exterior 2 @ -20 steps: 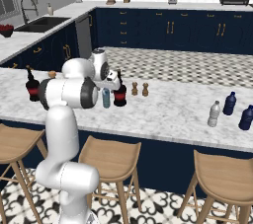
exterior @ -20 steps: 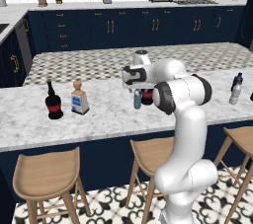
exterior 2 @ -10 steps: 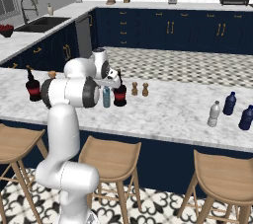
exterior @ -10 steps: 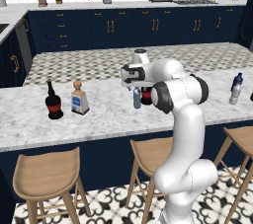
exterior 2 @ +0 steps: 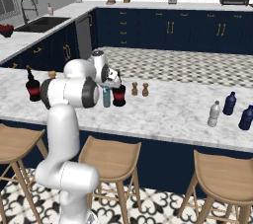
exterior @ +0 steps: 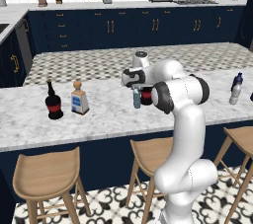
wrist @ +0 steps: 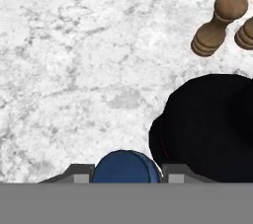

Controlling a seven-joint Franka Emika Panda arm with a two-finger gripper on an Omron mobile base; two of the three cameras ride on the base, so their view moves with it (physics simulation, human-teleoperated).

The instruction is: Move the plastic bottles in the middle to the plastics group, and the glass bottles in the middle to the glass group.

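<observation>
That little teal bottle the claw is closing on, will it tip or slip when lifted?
Probably tippy: the teal bottle is slim and tall for its base. Likely light, being small translucent plastic. Its smooth round cap between the gripper fingers might slip; the black bottle stands close beside it.

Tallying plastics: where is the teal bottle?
Mid-counter, the teal bottle stands just left of the black red-banded bottle in the right base view; the hand view shows its cap between the jaws.

The arm hides the upper part of the black bottle (exterior: 146,96), and the hand view's right edge crops one brown shaker (wrist: 245,33).
</observation>
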